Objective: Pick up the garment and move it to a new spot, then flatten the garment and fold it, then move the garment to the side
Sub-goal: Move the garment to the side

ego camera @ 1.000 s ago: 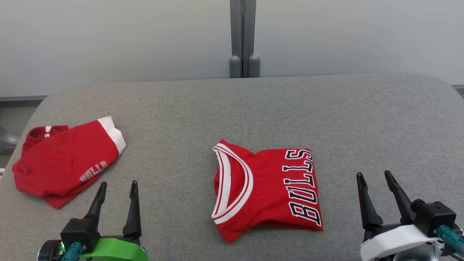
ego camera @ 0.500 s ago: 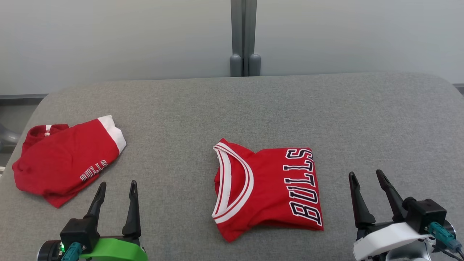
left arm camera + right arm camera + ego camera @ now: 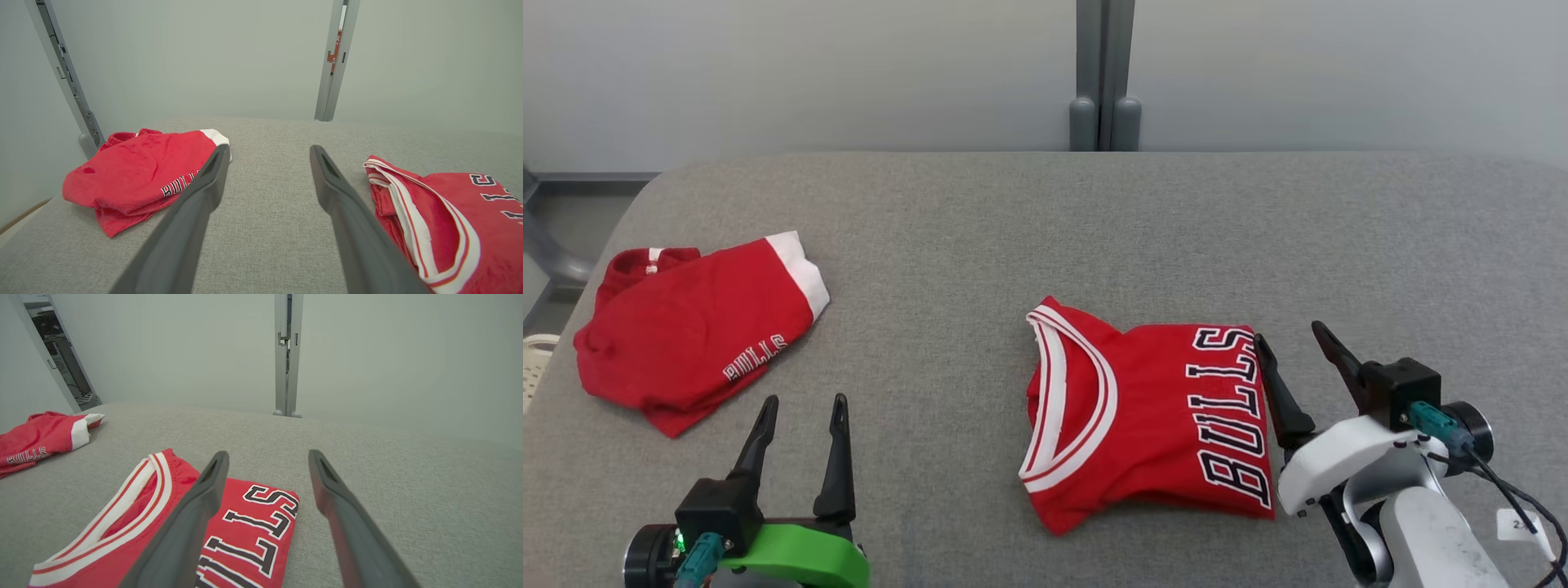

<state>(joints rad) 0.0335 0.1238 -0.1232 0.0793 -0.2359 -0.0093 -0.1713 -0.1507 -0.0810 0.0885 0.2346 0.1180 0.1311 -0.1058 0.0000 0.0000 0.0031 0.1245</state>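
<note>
In the head view, one finger (image 3: 1278, 392) of the right gripper (image 3: 1290, 333) covers part of the jersey's (image 3: 1143, 416) right edge; we cannot tell whether they touch. The bottom edge cuts off the left gripper (image 3: 805, 399) at its base and the right arm (image 3: 1429, 523). The tag (image 3: 1521, 525) beside that arm is too small to read. A pale object (image 3: 534, 363) is cut off at the left edge. In the left wrist view, a finger (image 3: 196, 196) hides the end of the shorts' (image 3: 135, 171) lettering, and the right edge cuts the jersey. In the right wrist view, the left edge cuts the shorts.
</note>
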